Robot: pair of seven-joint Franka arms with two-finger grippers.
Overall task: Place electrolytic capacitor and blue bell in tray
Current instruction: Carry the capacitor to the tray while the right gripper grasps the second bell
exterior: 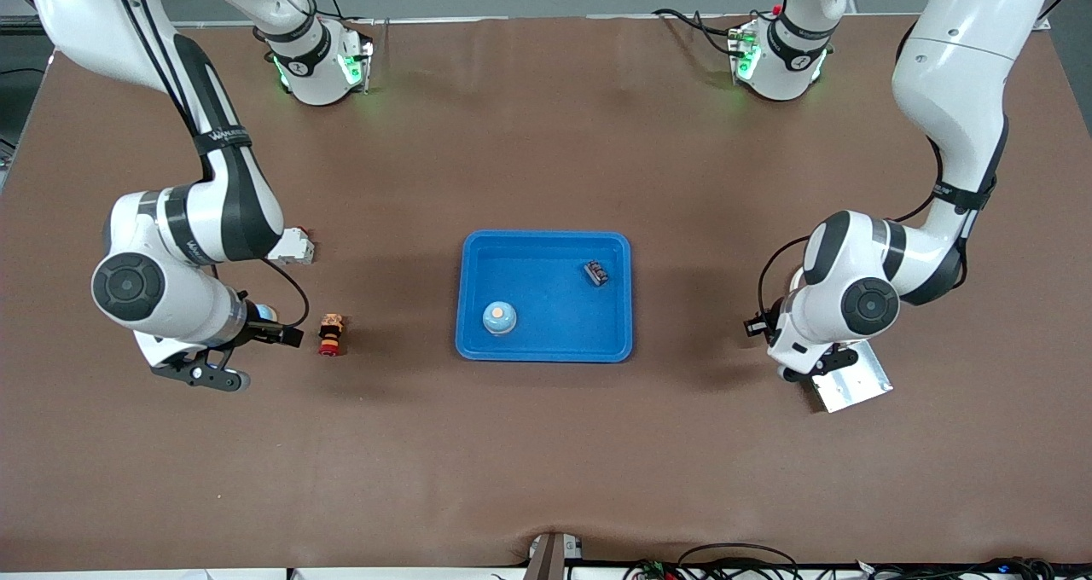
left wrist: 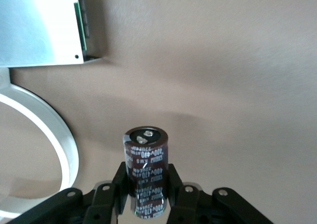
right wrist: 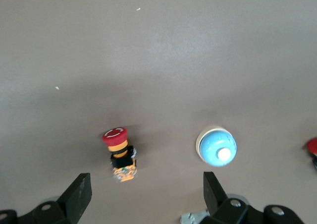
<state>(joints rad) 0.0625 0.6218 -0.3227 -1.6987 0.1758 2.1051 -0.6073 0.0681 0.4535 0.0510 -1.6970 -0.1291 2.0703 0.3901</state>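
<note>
My left gripper [left wrist: 146, 178] is shut on the electrolytic capacitor [left wrist: 145, 152], a dark brown cylinder with white print, held upright over bare table. In the front view the left gripper [exterior: 806, 374] hangs at the left arm's end of the table, and the capacitor is hidden there. A blue bell [right wrist: 216, 147] with a white button stands on the table under my right gripper [right wrist: 146, 187], which is open and holds nothing. The front view shows only a sliver of that bell [exterior: 265, 313] by the right wrist. The bright-blue tray [exterior: 546, 354] lies mid-table between the arms.
In the tray are a pale blue dome with a white top [exterior: 499, 317] and a small dark part [exterior: 595, 273]. A red emergency-stop button [exterior: 330, 334] lies beside the bell. A metal plate [exterior: 853, 384] and a white ring [left wrist: 64, 144] lie by the left gripper. A white block [exterior: 292, 246] sits near the right arm.
</note>
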